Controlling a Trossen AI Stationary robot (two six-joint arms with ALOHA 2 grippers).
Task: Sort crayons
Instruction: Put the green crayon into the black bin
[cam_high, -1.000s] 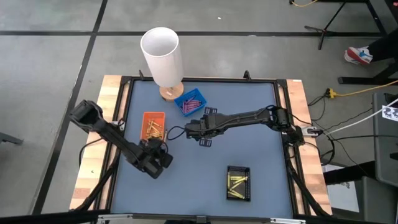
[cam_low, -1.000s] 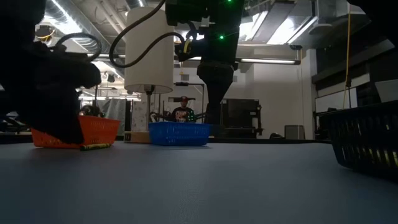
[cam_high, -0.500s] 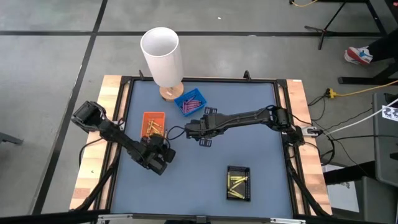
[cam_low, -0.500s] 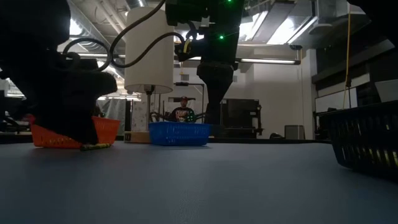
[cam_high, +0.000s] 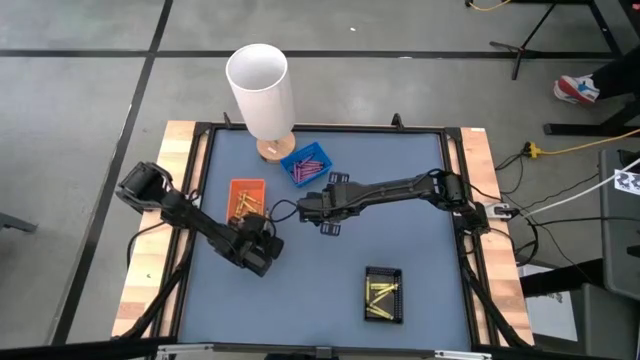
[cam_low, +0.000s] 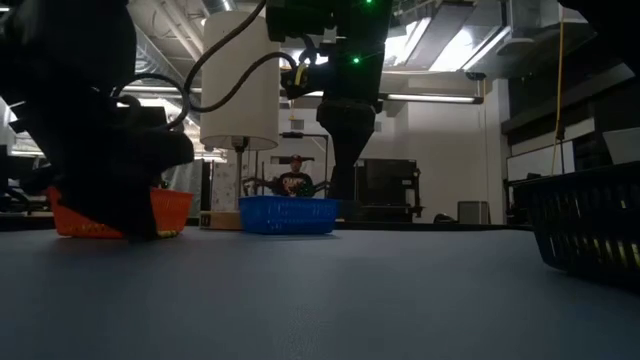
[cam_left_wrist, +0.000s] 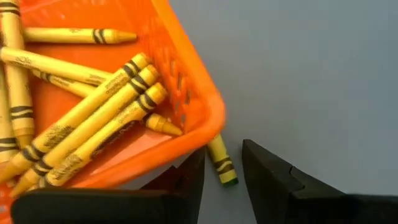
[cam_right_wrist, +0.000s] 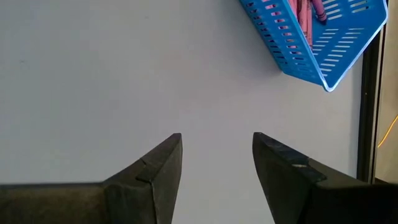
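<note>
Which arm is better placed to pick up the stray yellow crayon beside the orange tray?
Left. Its pincer is open around the stray crayon lying against the orange tray. The right pincer, open, hangs over bare mat near the blue tray.

Orange tray (cam_left_wrist: 186, 93) holding yellow crayons (cam_left_wrist: 93, 118), one loose yellow crayon (cam_left_wrist: 221, 163) on the grey worktop (cam_left_wrist: 311, 74) touching the tray's corner, left gripper (cam_left_wrist: 222, 177) fingers parted, straddling that crayon's end

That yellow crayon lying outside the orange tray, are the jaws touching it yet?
Apart. In the left wrist view the stray crayon lies between the left gripper's open jaws beside the orange tray, with bare table showing on both sides of it.
</note>
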